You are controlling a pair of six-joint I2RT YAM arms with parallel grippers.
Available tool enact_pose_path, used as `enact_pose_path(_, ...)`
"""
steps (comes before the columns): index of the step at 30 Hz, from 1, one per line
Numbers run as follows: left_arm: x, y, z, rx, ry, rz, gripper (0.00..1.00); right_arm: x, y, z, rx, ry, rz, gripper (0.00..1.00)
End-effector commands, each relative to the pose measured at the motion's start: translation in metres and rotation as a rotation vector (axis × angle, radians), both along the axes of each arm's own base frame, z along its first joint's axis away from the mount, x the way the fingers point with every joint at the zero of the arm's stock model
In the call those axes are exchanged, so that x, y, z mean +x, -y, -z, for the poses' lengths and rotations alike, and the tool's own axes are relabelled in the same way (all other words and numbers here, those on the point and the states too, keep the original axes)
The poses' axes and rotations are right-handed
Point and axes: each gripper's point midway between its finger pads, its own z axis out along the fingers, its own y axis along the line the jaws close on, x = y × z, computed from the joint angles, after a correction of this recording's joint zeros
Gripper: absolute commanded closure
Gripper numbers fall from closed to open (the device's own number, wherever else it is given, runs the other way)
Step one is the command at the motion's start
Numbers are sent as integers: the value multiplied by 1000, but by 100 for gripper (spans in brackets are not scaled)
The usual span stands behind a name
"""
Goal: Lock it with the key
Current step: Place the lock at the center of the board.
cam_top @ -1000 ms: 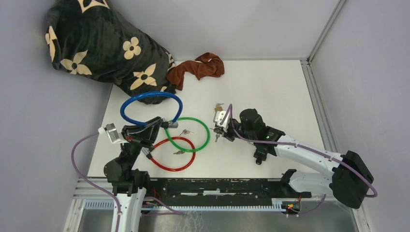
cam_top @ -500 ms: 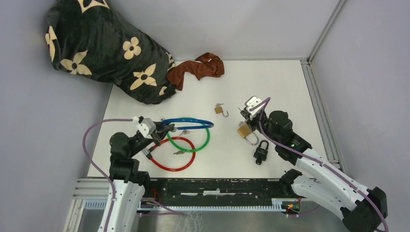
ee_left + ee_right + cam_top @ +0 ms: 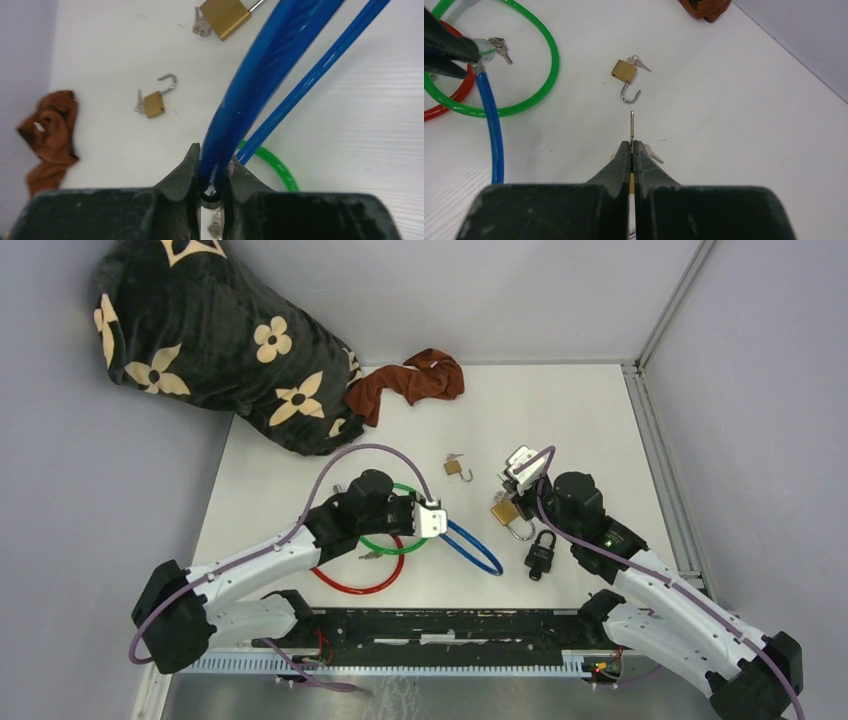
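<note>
My right gripper (image 3: 503, 498) (image 3: 632, 144) is shut on a thin key blade (image 3: 632, 124) that sticks out past the fingertips. It hovers over a larger brass padlock (image 3: 505, 512). A small brass padlock (image 3: 458, 468) (image 3: 625, 71) lies ahead with its shackle open and keys in it. My left gripper (image 3: 442, 524) (image 3: 211, 167) is shut on the end of the blue cable lock (image 3: 478, 552) (image 3: 260, 75), whose loop trails right across the table. A key bunch (image 3: 499, 46) lies on the table inside the green cable lock.
Green (image 3: 398, 545) and red (image 3: 355, 585) cable locks lie under the left arm. A black padlock (image 3: 541, 555) sits right of the blue loop. A brown cloth (image 3: 410, 380) and a flowered black blanket (image 3: 220, 340) lie at the back left.
The left arm swung from the left edge to the table's middle, dragging the blue cable lock right. The right arm pulled back right a second ago, then stayed.
</note>
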Motion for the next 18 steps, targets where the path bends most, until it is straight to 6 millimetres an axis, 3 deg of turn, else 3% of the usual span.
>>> enact_pose_path(1, 39, 14, -22, 64, 441, 110, 98, 0, 8, -6, -3, 24, 27, 100)
enact_pose_path(3, 44, 28, -19, 65, 557, 137, 98, -1, 3, -6, 3, 18, 3, 100)
enact_pose_path(5, 48, 49, -32, 22, 638, 127, 98, -4, -3, -4, 4, 0, -35, 100)
enact_pose_path(7, 38, 67, -37, -8, 690, 166, 98, -11, -13, -1, 19, -31, -92, 100)
enact_pose_path(9, 17, 78, -26, -2, 729, 240, 98, -20, -24, 1, 51, -61, -161, 100)
enact_pose_path(13, -4, 65, 35, 121, 685, 348, 98, -43, -42, 17, 90, -173, -285, 100)
enact_pose_path(15, -15, 51, 70, 219, 624, 417, 98, -59, -52, 33, 118, -273, -357, 100)
enact_pose_path(18, -32, 33, 106, 309, 556, 495, 93, -87, -64, 65, 166, -420, -452, 100)
